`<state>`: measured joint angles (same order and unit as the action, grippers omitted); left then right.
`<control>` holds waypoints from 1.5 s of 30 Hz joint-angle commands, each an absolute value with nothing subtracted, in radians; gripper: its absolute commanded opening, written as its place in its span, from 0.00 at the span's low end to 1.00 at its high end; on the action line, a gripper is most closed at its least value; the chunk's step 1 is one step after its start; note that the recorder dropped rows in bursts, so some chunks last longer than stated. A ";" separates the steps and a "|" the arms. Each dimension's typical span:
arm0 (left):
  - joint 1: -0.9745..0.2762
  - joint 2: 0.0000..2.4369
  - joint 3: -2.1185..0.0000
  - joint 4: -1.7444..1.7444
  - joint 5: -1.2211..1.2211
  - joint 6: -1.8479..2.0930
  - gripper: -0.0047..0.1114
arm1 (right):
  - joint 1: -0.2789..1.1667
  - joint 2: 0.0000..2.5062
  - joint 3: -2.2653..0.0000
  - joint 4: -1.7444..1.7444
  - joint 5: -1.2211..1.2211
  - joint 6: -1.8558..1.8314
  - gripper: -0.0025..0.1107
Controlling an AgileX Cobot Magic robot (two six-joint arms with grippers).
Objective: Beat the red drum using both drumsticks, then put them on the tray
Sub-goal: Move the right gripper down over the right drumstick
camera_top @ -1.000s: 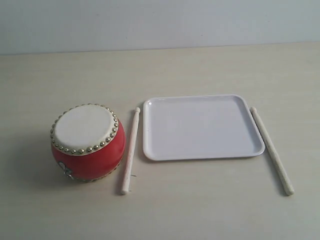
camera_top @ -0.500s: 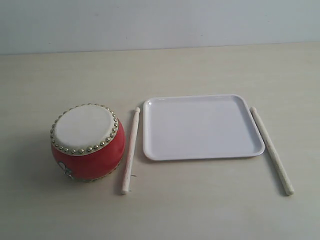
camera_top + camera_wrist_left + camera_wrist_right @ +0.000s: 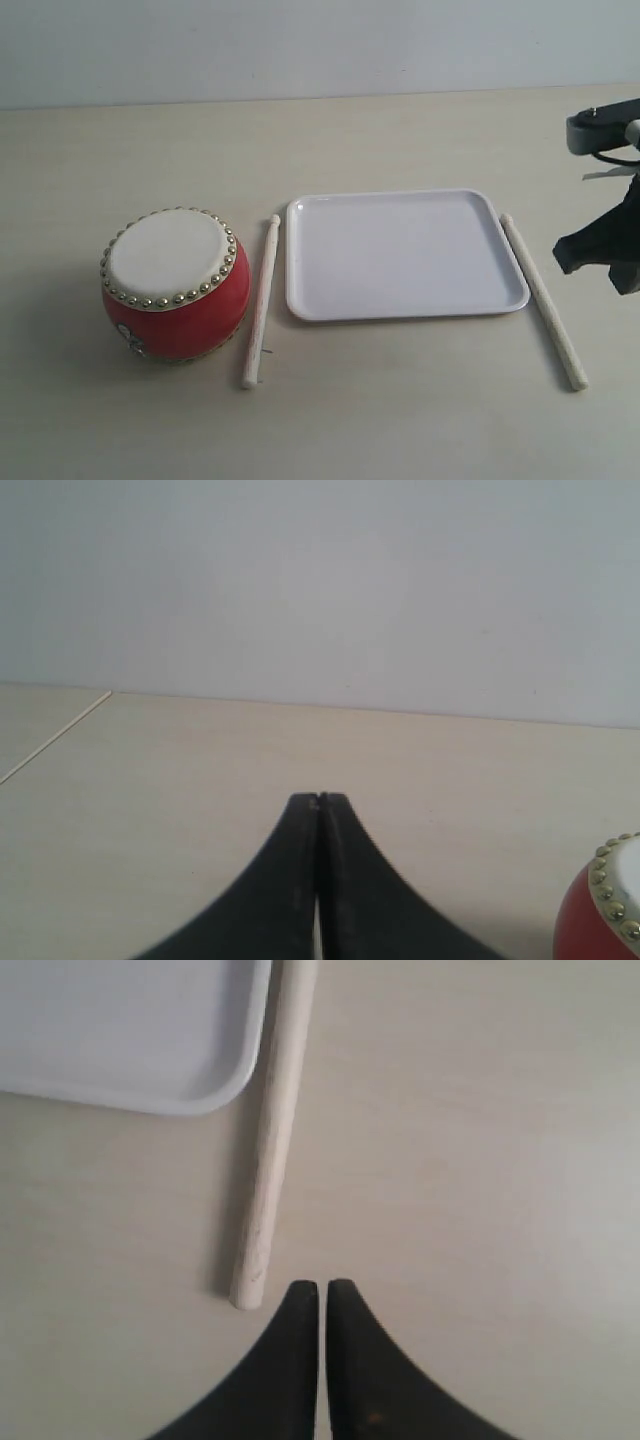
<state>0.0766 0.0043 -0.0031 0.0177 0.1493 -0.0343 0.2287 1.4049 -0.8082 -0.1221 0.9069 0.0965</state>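
Newly, the right gripper [image 3: 318, 1288] had entered near the right drumstick [image 3: 275, 1130], which lay just beside the tray [image 3: 400, 255]; jaws all but closed, empty. Left gripper [image 3: 318, 798] shut, empty, near the red drum [image 3: 175, 285]. Grasping remained ahead.

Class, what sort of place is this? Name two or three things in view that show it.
Probably a robot test bench: a pale table against a blank wall, a red drum, two drumsticks and a tray laid out neatly, and the right gripper nearby.

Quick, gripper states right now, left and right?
Left gripper: closed, holding nothing.
Right gripper: nearly closed, slim gap, holding nothing.
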 commanded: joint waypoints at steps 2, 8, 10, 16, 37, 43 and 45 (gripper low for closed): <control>0.080 0.000 0.000 0.013 0.147 -0.036 0.04 | 0.245 1.432 -0.769 -0.198 0.881 0.165 0.07; 0.080 0.000 0.000 0.013 0.147 -0.036 0.04 | 0.245 1.432 -0.765 -0.139 0.873 0.169 0.07; 0.080 0.000 0.000 0.013 0.147 -0.036 0.04 | 0.245 1.438 -0.765 -0.099 0.853 0.167 0.07; 0.080 0.000 0.000 0.013 0.147 -0.036 0.04 | 0.245 1.502 -0.746 -0.057 0.829 0.132 0.19; 0.080 0.000 0.000 0.013 0.147 -0.036 0.04 | 0.245 1.652 -0.716 -0.055 0.608 0.116 0.36; 0.080 0.000 0.000 0.013 0.147 -0.036 0.04 | 0.245 1.718 -0.750 -0.055 0.597 0.116 0.36; 0.080 0.000 0.000 0.013 0.147 -0.036 0.04 | 0.245 1.733 -0.757 -0.055 0.597 0.116 0.36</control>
<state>0.0766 0.0043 -0.0031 0.0177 0.1493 -0.0343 0.2426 1.7136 -0.7419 -0.0510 0.6047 0.1240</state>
